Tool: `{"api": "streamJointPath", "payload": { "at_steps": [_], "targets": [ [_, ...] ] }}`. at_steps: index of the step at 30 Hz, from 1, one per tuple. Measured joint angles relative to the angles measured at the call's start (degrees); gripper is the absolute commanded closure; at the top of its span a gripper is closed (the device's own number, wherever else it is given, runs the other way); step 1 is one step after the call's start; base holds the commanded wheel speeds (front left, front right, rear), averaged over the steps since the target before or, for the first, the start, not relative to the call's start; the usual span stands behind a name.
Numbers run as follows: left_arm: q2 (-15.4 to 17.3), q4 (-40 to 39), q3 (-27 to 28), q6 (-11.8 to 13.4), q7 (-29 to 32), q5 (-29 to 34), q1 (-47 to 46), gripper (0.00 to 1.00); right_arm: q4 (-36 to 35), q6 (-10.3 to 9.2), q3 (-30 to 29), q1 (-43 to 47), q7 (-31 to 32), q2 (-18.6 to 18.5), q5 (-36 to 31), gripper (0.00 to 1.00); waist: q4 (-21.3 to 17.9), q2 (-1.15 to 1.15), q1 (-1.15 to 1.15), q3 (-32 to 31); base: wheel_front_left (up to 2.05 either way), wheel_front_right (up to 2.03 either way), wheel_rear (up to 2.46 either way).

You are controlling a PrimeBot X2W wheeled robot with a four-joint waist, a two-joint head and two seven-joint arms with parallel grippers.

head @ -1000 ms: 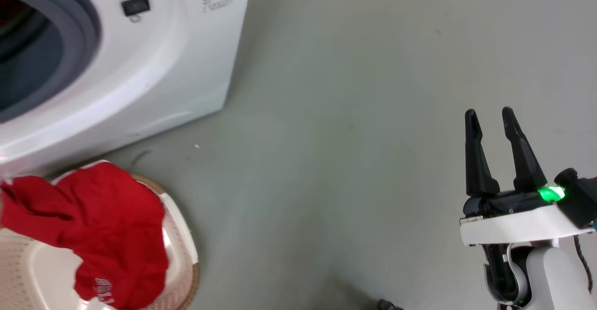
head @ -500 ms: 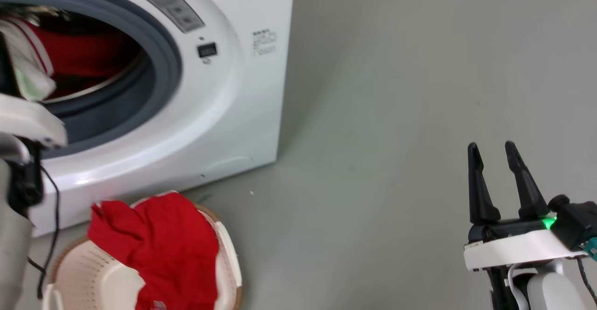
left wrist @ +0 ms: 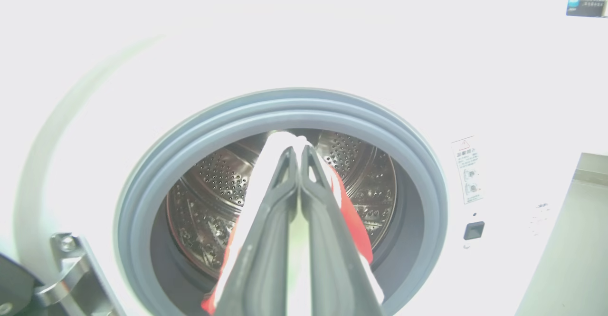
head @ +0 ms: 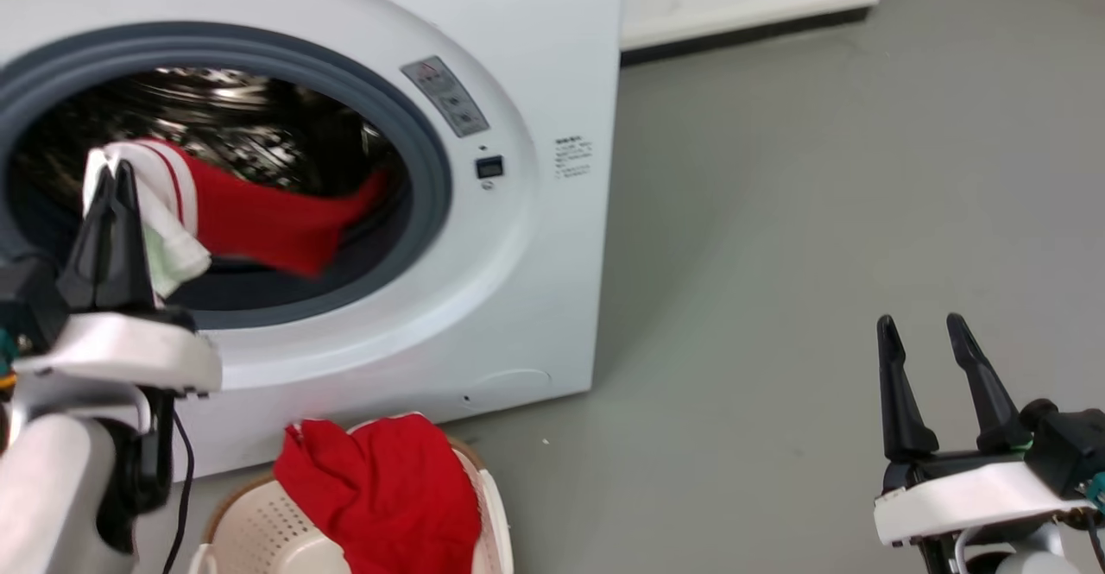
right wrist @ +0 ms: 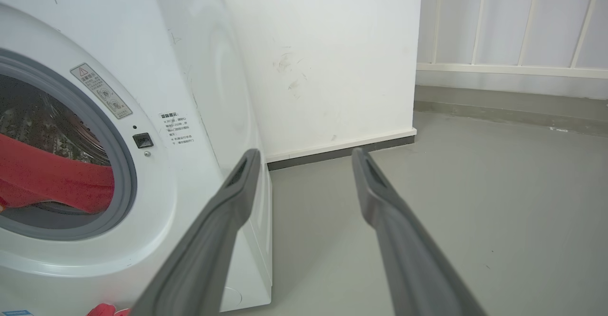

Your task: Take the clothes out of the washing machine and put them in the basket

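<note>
Washing machine [right wrist: 190, 45] front: grey label strip [right wrist: 101, 91] beside the porthole ring [right wrist: 124, 178], with a red warning triangle at its top and pictograms below; wording too small to read. Printed block [right wrist: 174, 128] of small characters to its right: illegible. Dark sticker [left wrist: 587, 0] with blue logo, upper corner: illegible.

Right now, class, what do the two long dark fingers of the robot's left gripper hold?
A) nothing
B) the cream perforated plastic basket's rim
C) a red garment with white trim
C: the left gripper is pinched shut on the red garment with white trim, which trails back into the white front-loading washing machine.
</note>
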Motion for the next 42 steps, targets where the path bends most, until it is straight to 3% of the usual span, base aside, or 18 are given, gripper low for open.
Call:
{"api": "streamJointPath", "payload": {
  "at_steps": [11, 18, 22, 27, 42],
  "targets": [
    [0.1, -13.9, -1.4, 5.8, 3.3, 0.3, 13.0, 1.00, -2.1, 0.00, -0.9, 2.7, 1.8, 0.0, -0.2, 0.00, 4.5, 0.00, 0.00, -3.7, 0.00, 0.00, 0.00],
    [-4.4, -9.0, -3.6, 6.5, 2.8, -4.1, 22.7, 1.00, -3.9, 0.00, -0.7, 2.6, 2.5, 0.0, -0.6, 0.00, 5.1, 0.00, 0.01, -2.4, 0.00, 0.00, 0.00],
    [-8.2, -2.0, -4.6, 4.6, 0.9, -7.2, 25.8, 1.00, -4.5, 0.00, -0.8, 2.5, 2.9, 0.0, -1.0, 0.00, 5.3, 0.00, 0.02, -0.7, 0.00, 0.00, 0.00],
    [-12.9, 8.1, -5.8, 0.5, -1.9, -9.5, 25.2, 1.00, -5.5, 0.00, -0.9, 0.6, 3.0, 0.0, -1.1, 0.00, 5.6, 0.00, 0.02, 2.5, 0.00, 0.00, 0.00],
    [-21.9, 36.5, -4.2, -9.5, -4.4, -7.4, 11.3, 1.00, -6.0, 0.00, -0.9, -6.0, 0.9, 0.0, -0.7, 0.00, 3.6, 0.00, 0.03, 16.2, 0.00, 0.00, 0.00]
  ]
}}
